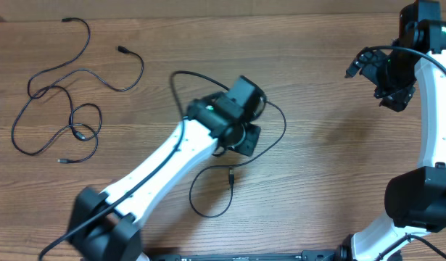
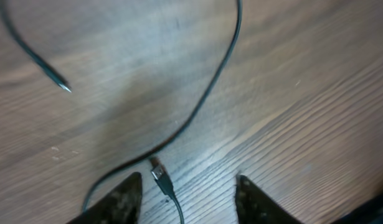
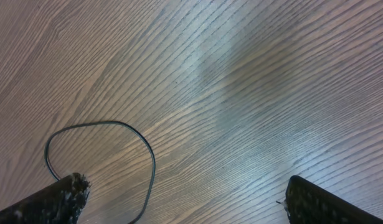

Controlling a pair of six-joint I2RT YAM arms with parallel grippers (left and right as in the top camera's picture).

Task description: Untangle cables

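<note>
Thin black cables lie in loose loops on the wooden table. Two spread-out cables (image 1: 70, 116) lie at the far left. A third cable (image 1: 275, 116) loops around my left gripper (image 1: 246, 139), and its USB plug end (image 1: 230, 172) lies nearer the front. In the left wrist view this gripper (image 2: 188, 200) is open well above the table, with the USB plug (image 2: 160, 175) lying between its fingers, not gripped. A second thin cable tip (image 2: 61, 85) lies further off. My right gripper (image 1: 388, 81) is raised at the far right, open and empty (image 3: 191, 202). A cable loop (image 3: 151, 155) shows below it.
The table (image 1: 324, 181) is bare wood grain. The left arm (image 1: 157, 167) stretches diagonally from the front left to the centre. The right arm's base (image 1: 418, 199) stands at the front right, with its own thicker wires near the wrist (image 1: 368, 58).
</note>
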